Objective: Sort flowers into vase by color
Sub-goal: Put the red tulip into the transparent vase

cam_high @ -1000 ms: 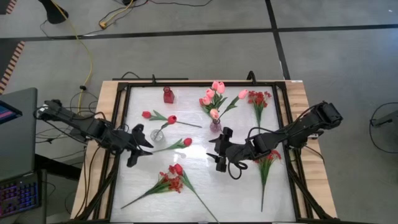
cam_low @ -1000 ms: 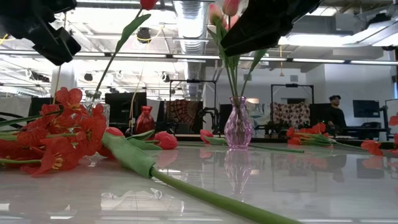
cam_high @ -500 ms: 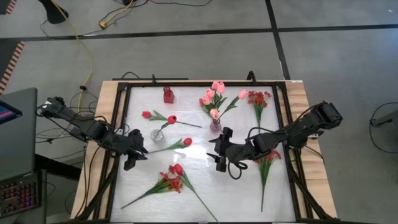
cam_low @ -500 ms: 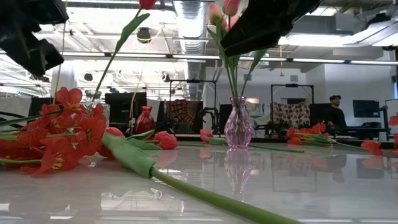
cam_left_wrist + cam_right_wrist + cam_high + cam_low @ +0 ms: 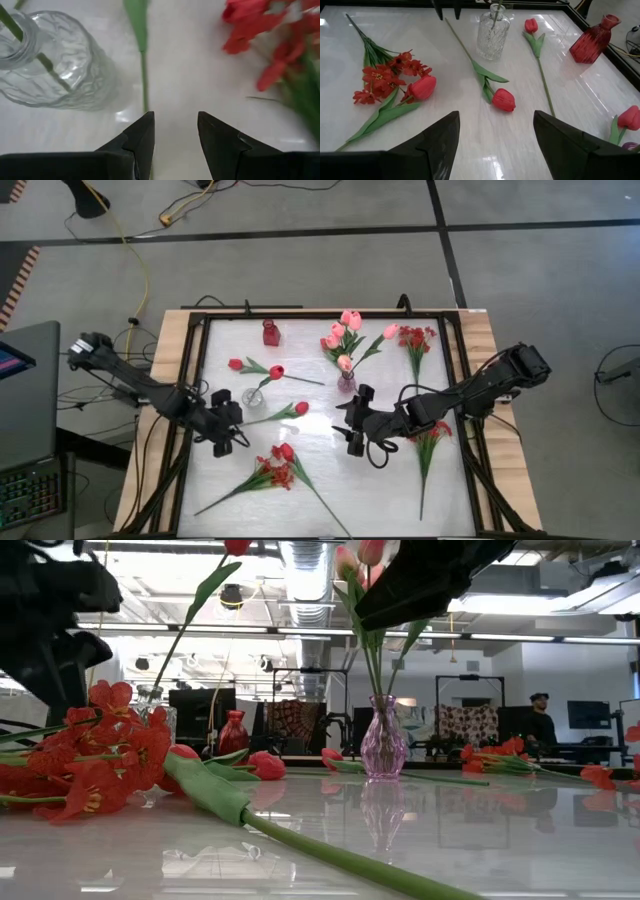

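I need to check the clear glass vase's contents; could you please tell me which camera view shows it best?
The left wrist view: the clear glass vase shows large, a stem inside. The right wrist view shows it whole but farther; the high view tiny; the low view mostly hidden.

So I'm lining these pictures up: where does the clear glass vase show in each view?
High view: clear glass vase left of centre, beside the left gripper.
Low view: at the left, mostly hidden behind the red spray.
Left wrist view: at the picture's upper left.
Right wrist view: near the top middle.
Shared landmark: the loose red tulip lying beside the vase.
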